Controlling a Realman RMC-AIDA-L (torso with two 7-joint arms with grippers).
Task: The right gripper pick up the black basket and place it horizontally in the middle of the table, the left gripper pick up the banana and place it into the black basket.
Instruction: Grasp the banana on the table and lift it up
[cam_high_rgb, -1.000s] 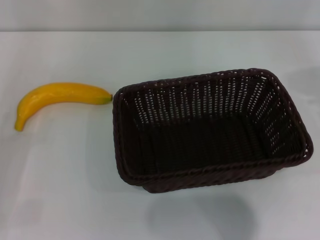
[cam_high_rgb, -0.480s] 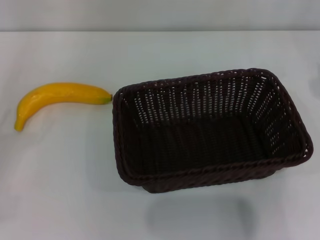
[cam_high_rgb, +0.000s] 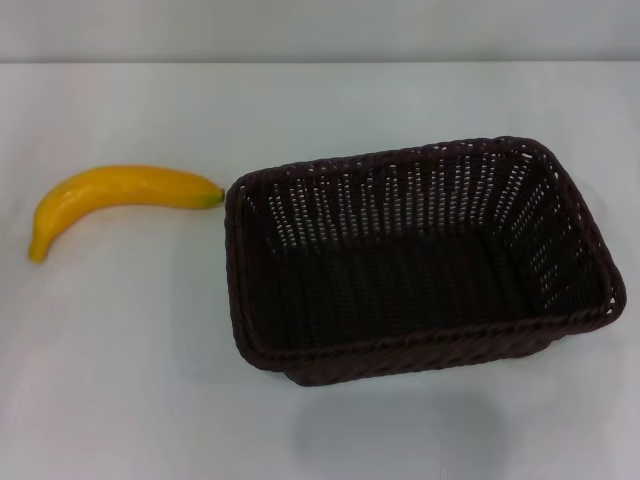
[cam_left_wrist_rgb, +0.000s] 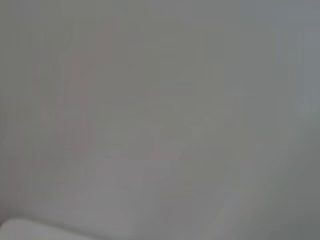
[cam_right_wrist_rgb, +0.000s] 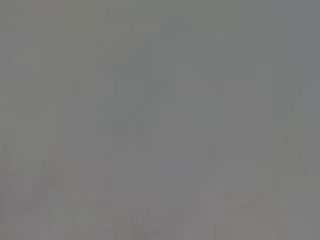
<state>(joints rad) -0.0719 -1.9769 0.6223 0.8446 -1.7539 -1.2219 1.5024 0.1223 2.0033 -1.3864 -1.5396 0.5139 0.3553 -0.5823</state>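
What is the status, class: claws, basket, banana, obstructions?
Both claws out of view. Dark woven wicker basket empty, on white table, right of centre. Curved yellow banana outside, tip near its left rim. Nothing blocking.

Both wrist views are showing only a featureless grey blur; nothing in them is resolving into a nameable thing, apart from a pale patch sitting at one corner of the left wrist view, unidentifiable. In the head view the table (cam_high_rgb: 130, 380) is running off the left, right and near edges. The black basket (cam_high_rgb: 420, 262) is hiding the tabletop beneath it, its near wall showing only the outside.
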